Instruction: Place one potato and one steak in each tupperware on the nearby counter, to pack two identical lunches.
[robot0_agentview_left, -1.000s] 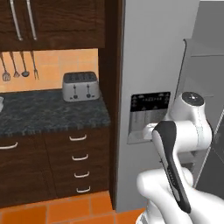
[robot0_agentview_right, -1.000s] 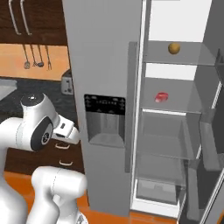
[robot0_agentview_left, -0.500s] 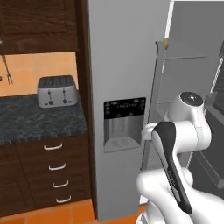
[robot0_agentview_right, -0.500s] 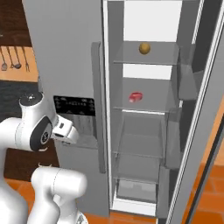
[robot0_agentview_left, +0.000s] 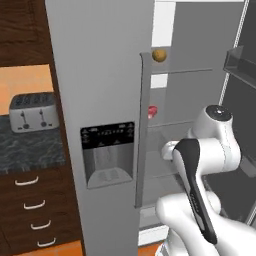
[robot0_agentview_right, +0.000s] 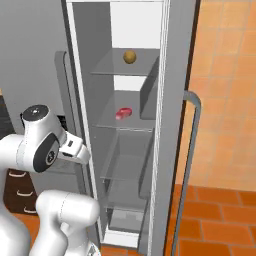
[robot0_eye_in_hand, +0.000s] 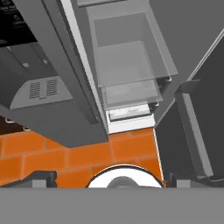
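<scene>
Matt grey metal fridge (robot0_agentview_left: 100, 75) with clear glass shelves (robot0_agentview_right: 122, 122); speckled stone countertop (robot0_agentview_left: 27, 150), dark wood drawers (robot0_agentview_left: 30, 210), brushed-metal toaster (robot0_agentview_left: 32, 111).

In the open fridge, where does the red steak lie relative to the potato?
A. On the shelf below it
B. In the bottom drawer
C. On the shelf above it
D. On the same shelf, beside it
A: the steak lies on the glass shelf one level under the potato.

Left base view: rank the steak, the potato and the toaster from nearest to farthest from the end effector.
1. Steak, in the fridge, just above the end effector.
2. Potato, on a higher shelf, further up.
3. Toaster, on the counter, far left.
</scene>
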